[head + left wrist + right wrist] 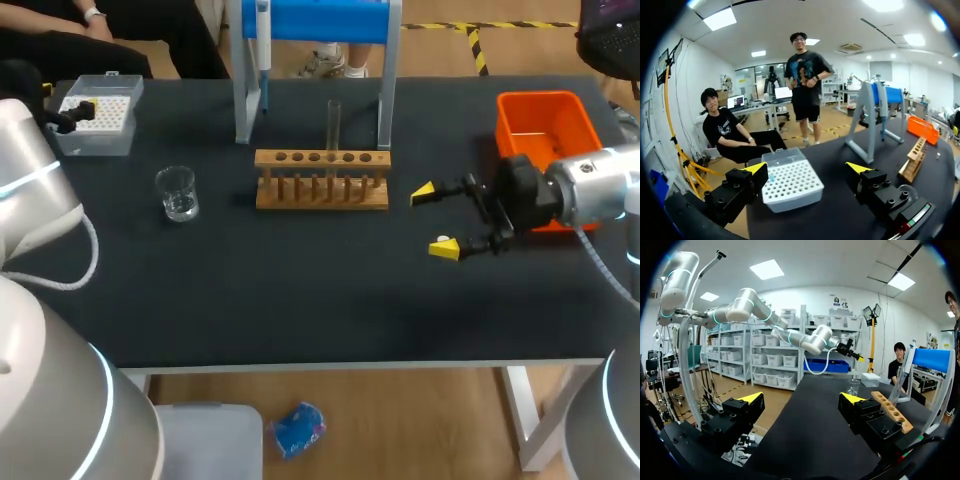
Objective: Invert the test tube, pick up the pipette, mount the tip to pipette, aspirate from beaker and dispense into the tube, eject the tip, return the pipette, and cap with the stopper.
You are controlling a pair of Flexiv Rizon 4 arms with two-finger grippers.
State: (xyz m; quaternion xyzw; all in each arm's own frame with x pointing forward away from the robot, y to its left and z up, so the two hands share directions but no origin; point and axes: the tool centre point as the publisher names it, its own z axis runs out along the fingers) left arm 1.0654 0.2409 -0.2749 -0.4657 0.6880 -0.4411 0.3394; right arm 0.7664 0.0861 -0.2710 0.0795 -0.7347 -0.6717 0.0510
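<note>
Seems just begun, with test tube (333, 122) upright in rack (321, 160), pipette (262, 45) hanging up, left gripper (807, 167) and right gripper (433, 220) open, empty.

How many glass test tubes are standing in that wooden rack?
1. A single test tube stands upright in a hole near the middle of the wooden rack. No other shows, though clear glass could be missed.

gap: beaker (177, 193) to rack (321, 182) | obstacles: tube (333, 122) in rack, stand posts (243, 85) behind

Left fingers (756, 168) and right fingers (444, 248) both spread wide apart, gripping nothing
</note>
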